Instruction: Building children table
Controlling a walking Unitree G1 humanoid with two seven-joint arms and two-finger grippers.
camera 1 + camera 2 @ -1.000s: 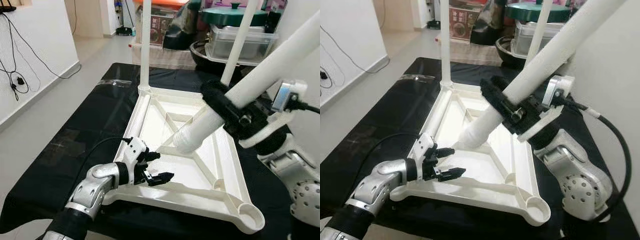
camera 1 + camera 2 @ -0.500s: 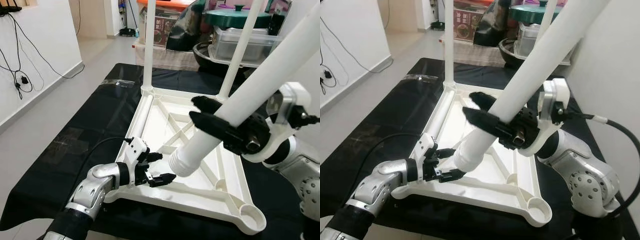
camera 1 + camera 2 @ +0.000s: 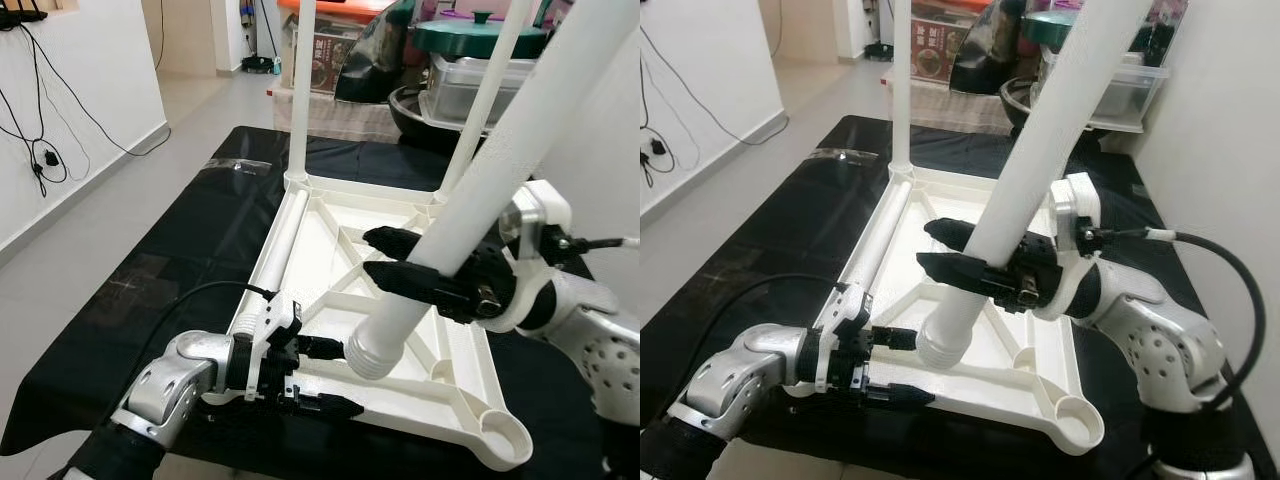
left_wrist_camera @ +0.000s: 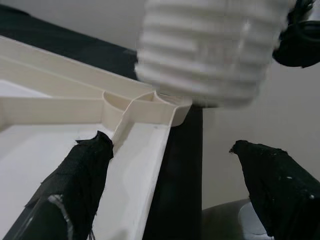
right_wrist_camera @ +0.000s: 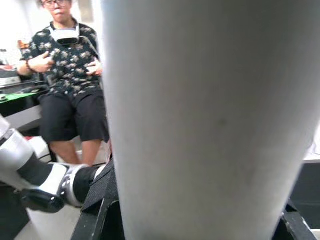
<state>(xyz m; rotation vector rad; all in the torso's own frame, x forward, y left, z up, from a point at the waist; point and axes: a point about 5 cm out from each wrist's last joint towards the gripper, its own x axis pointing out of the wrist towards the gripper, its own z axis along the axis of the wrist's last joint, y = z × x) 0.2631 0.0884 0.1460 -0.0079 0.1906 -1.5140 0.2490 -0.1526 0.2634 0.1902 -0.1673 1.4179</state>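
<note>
The right claw (image 3: 405, 262) is clamped around a long white table leg (image 3: 1040, 150), its two black fingers (image 3: 958, 268) lying along either side of the tube. The leg slants steeply, its upper part running out past the top edge of the head views, and its ribbed screw end (image 3: 372, 352) hangs low over the near half of the upturned white table top (image 3: 455, 330), not seated in any socket. In the right wrist view the leg (image 5: 210, 120) stands very close to the camera, and a seated person (image 5: 70, 75) in a patterned shirt is behind it.

The left claw (image 3: 318, 378) is spread wide at the near left corner of the table top, one finger (image 3: 325, 347) over the inner frame and the other (image 3: 322, 405) just outside the front rim, with the rim between them; whether they touch it cannot be told. The left wrist view has the ribbed end (image 4: 210, 50) just above and beyond the fingertips (image 4: 90, 150), near a rounded corner of the frame.

The table top lies upside down on a black-covered surface (image 3: 150, 270). Two legs (image 3: 303, 85) already stand upright in the far corners. The near right corner socket (image 3: 497, 435) is open and sits close to the surface's front edge. To the left, bare floor (image 3: 90, 220) runs to a white wall (image 3: 80, 90) with hanging cables. Behind the surface stand pots and plastic boxes (image 3: 480, 70).
</note>
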